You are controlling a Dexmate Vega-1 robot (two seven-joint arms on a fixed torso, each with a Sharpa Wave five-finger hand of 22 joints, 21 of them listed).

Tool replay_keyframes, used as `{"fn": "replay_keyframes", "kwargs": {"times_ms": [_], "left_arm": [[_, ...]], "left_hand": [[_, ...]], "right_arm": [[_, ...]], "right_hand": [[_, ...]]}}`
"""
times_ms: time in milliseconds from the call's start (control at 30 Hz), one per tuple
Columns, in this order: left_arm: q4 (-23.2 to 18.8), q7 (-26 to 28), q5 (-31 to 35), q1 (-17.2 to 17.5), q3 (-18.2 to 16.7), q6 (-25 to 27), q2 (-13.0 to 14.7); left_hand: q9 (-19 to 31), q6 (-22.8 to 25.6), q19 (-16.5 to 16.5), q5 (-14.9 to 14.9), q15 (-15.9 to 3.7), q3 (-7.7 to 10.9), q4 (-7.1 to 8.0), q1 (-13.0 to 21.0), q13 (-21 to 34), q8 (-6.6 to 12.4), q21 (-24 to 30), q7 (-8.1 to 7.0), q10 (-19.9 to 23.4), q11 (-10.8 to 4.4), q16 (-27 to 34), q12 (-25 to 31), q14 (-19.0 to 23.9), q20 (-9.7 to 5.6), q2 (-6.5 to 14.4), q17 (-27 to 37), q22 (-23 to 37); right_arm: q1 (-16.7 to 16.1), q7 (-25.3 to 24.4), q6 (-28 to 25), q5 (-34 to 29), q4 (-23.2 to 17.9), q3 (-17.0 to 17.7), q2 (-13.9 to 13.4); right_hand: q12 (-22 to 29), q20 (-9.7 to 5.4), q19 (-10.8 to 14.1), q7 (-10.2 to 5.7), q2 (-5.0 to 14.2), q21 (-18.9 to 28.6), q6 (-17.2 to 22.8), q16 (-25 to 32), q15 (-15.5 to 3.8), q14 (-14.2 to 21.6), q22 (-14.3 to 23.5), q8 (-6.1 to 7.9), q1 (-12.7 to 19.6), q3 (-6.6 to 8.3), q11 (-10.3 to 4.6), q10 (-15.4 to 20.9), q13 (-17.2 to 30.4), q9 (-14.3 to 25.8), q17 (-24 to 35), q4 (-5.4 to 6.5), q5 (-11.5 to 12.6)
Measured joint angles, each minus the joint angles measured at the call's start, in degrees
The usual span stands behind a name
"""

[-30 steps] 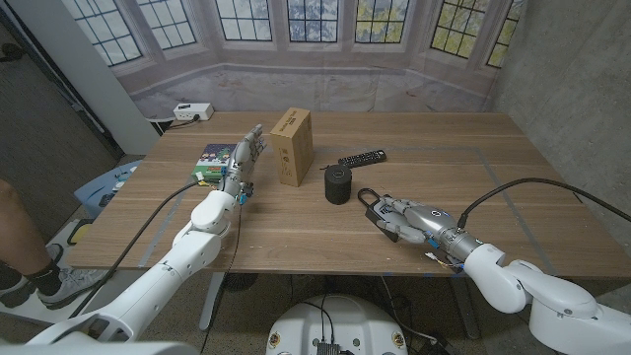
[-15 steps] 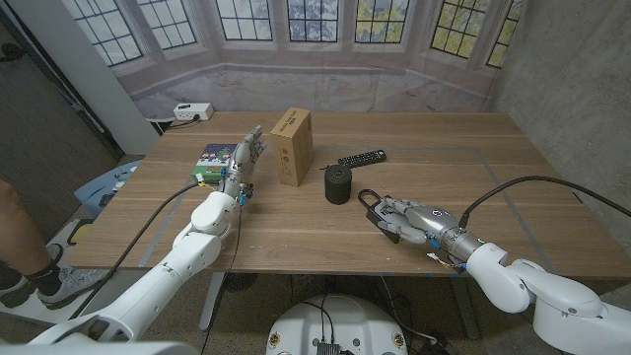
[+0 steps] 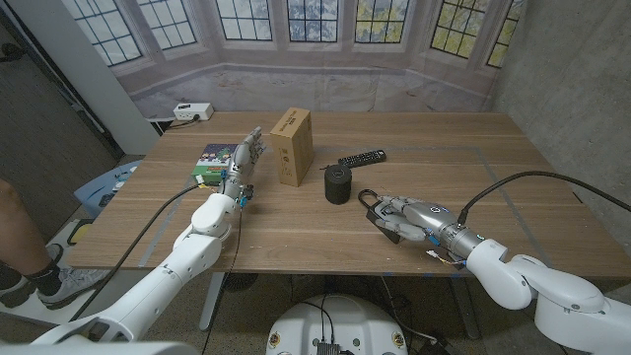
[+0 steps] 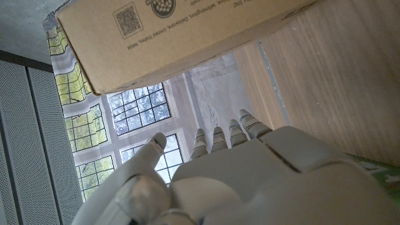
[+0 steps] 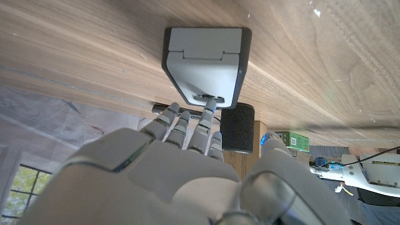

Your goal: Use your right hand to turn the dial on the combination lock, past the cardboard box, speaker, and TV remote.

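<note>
While wooden table sits before window-mural backdrop, right hand fingertips touch combination lock; lock just ahead of fingers, grasp unclear. Left hand upright, fingers straight, empty.

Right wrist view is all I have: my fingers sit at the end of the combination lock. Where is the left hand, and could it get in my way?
Observer: No. The left hand stands raised next to the cardboard box, well across the table from the combination lock, its fingers apart and holding nothing.
Operator: How does the lock lie relative to the speaker?
Observer: From the head view, the right hand covers most of the lock's body. Its shackle loop sticks out past the fingers toward the speaker, with only a sliver of table between them.
</note>
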Motion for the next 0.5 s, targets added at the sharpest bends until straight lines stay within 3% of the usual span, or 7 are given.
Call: {"fn": "replay_keyframes", "kwargs": {"times_ms": [500], "left_arm": [[0.0, 0.1, 0.0, 0.1, -0.1, -0.2, -0.1]], "left_hand": [[0.0, 0.0, 0.0, 0.0, 0.0, 0.0, 0.0, 0.0, 0.0, 0.0, 0.0, 0.0, 0.0, 0.0, 0.0, 0.0, 0.0, 0.0, 0.0, 0.0, 0.0]], "right_arm": [[0.8, -0.2, 1.4, -1.2, 0.3, 0.5, 0.8]], "right_hand": [[-0.2, -0.21, 0.2, 0.31, 0.0, 0.0, 0.3, 0.0, 0.21, 0.3, 0.0, 0.0, 0.0, 0.23, 0.22, 0.2, 0.0, 0.0, 0.0, -0.22, 0.0]]}}
